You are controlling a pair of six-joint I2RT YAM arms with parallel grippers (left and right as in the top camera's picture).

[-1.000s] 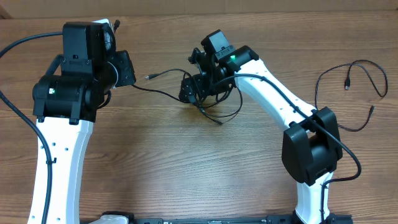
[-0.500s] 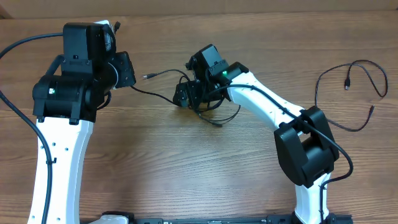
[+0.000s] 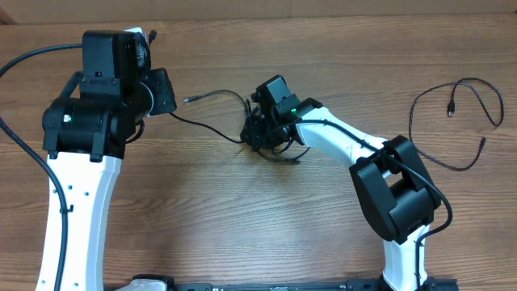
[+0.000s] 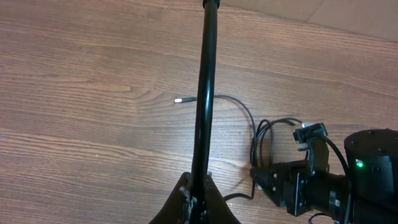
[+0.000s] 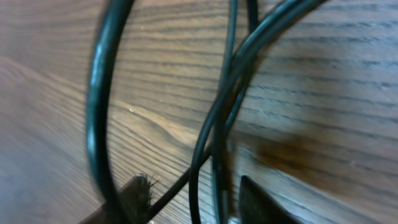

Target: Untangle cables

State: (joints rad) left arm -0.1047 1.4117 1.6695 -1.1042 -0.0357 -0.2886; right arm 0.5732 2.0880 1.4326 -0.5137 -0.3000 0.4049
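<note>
Settling a little right and nearer over the last half second, the right gripper (image 3: 257, 134) had come to sit directly on the tangle of cables (image 3: 275, 145) at the middle of the table (image 3: 242, 226). The loops that earlier spread out toward the right had been drawn into a tighter bunch beneath it. I judged that this gathered the cords rather than freeing them, so the untangling looked barely begun. The right wrist view showed its two fingertips apart with several strands passing through the gap, so the jaws stood open around the cords and not clamped. The left gripper (image 3: 166, 95) had not moved. Its fingers were pinched together on one black cord (image 4: 205, 93) that stood straight out ahead of them, and from overhead a thin strand (image 3: 202, 125) ran from beside it to the tangle. Counted: two arms, two grippers, one tangle whose number of cords I could not tell, one small free plug (image 3: 189, 100) lying left of it, and one loose cable (image 3: 410, 123) well apart on the right, unchanged, with two plug ends showing
</note>
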